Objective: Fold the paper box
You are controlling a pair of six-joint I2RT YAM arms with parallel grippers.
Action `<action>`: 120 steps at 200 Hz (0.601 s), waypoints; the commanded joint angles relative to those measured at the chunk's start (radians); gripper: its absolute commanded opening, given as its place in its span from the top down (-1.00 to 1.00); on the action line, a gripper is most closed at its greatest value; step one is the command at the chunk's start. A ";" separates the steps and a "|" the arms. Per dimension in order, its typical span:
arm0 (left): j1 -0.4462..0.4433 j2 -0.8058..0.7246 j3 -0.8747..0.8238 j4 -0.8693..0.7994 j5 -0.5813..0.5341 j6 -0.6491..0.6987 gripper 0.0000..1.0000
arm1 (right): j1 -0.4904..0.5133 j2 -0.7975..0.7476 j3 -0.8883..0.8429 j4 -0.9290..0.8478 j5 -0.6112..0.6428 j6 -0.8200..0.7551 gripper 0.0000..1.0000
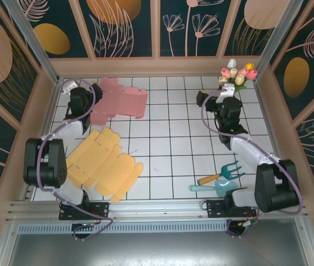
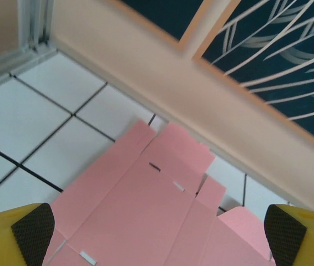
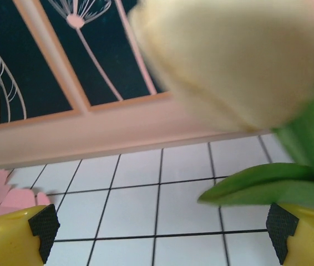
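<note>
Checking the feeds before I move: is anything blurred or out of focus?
Right wrist: the cream tulip close to the lens is blurred, the tiled table behind it sharp. Left wrist: the pink box blank is crisp. Top external: even light, no glare.

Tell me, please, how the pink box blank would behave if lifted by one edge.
Lying flat and thin, the pink blank is probably light and floppy. Its cut flaps would likely droop. It may slide on the smooth tiles.

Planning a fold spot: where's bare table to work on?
Bare tiles run down the middle of the table, between the yellow cardboard and the right arm, and at the back between the pink cardboard and the flowers. Crowded: left side, plus near right by the fork and trowel.
</note>
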 commanded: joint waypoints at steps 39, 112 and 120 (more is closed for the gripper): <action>-0.078 0.091 -0.001 -0.025 0.163 -0.246 -0.97 | 0.162 0.217 0.227 -0.105 -0.117 -0.031 -0.94; -0.225 0.213 0.144 -0.285 0.100 -0.691 -0.86 | 0.212 0.344 0.280 -0.113 -0.084 -0.091 -0.93; -0.243 0.219 0.143 -0.275 0.093 -0.728 -0.81 | 0.212 0.345 0.276 -0.114 -0.075 -0.091 -0.94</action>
